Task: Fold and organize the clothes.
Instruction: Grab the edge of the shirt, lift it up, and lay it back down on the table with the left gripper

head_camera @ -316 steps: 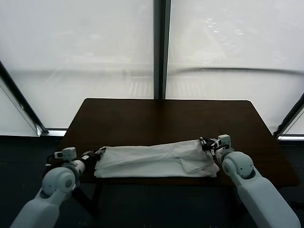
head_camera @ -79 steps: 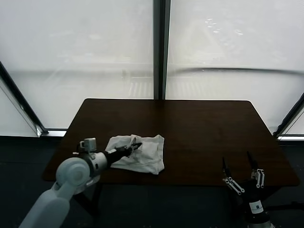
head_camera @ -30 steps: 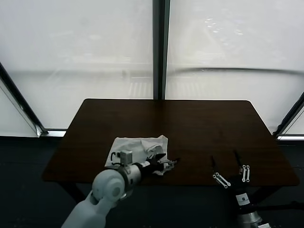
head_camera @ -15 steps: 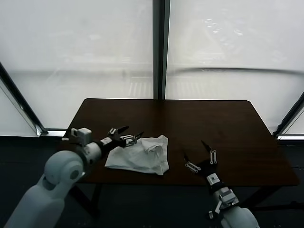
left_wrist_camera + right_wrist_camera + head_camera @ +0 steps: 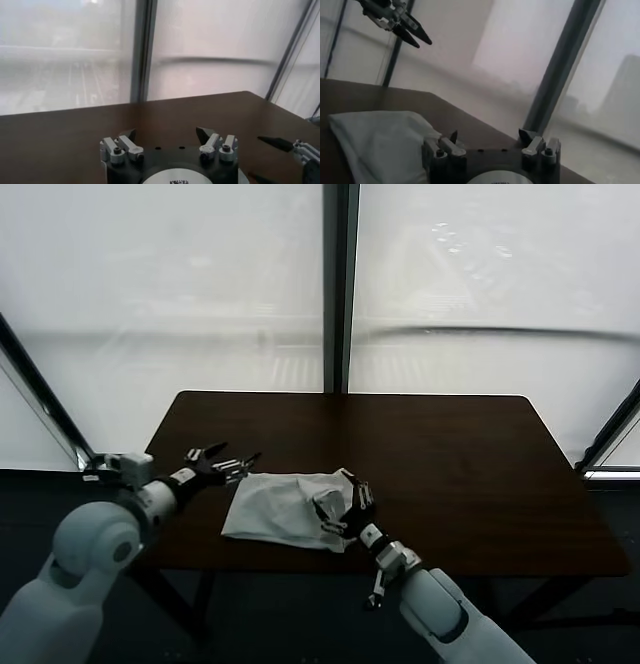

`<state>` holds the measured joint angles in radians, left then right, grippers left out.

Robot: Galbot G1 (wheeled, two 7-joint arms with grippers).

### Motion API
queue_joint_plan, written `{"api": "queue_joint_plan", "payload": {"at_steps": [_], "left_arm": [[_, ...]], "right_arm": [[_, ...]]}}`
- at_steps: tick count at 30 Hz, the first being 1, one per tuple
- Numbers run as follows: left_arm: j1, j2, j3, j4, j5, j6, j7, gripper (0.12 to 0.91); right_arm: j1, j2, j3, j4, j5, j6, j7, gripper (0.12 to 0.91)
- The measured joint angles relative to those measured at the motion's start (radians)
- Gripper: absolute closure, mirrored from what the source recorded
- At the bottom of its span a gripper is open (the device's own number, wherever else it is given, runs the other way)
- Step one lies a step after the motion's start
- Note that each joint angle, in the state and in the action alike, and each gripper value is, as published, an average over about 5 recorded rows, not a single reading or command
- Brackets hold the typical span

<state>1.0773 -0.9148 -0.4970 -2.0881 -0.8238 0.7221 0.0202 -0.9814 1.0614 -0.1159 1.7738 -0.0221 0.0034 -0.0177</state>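
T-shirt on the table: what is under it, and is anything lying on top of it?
The folded white T-shirt lies on the dark table. Nothing rests on it; the open right gripper overlaps its right edge, contact unclear. The open left gripper is beside it. Anything beneath is covered.

No legible text, brand, number or sign appears in any view; small dark markings on the white discs at the base of each wrist camera's picture are too cropped and blurred to read.
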Motion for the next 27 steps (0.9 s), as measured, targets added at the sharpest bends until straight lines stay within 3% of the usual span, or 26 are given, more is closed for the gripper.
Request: {"api": "queue_joint_plan", "payload": {"at_steps": [8, 19, 23, 27], "left_arm": [[0.019, 0.0, -0.024, -0.004, 0.001, -0.002, 0.001, 0.123], [0.031, -0.01, -0.028, -0.005, 0.005, -0.004, 0.005, 0.123], [0.04, -0.018, -0.029, -0.006, 0.012, -0.006, 0.006, 0.123], [0.048, -0.024, -0.031, -0.012, 0.017, -0.007, 0.007, 0.123]], "right_arm": [[0.082, 0.014, -0.061, -0.069, -0.024, -0.027, 0.011, 0.118], [0.05, 0.023, -0.018, -0.084, -0.017, -0.038, 0.068, 0.118], [0.012, 0.033, 0.039, -0.089, -0.02, -0.043, 0.113, 0.118], [-0.031, 0.054, 0.119, -0.096, -0.022, -0.094, 0.186, 0.118]]}}
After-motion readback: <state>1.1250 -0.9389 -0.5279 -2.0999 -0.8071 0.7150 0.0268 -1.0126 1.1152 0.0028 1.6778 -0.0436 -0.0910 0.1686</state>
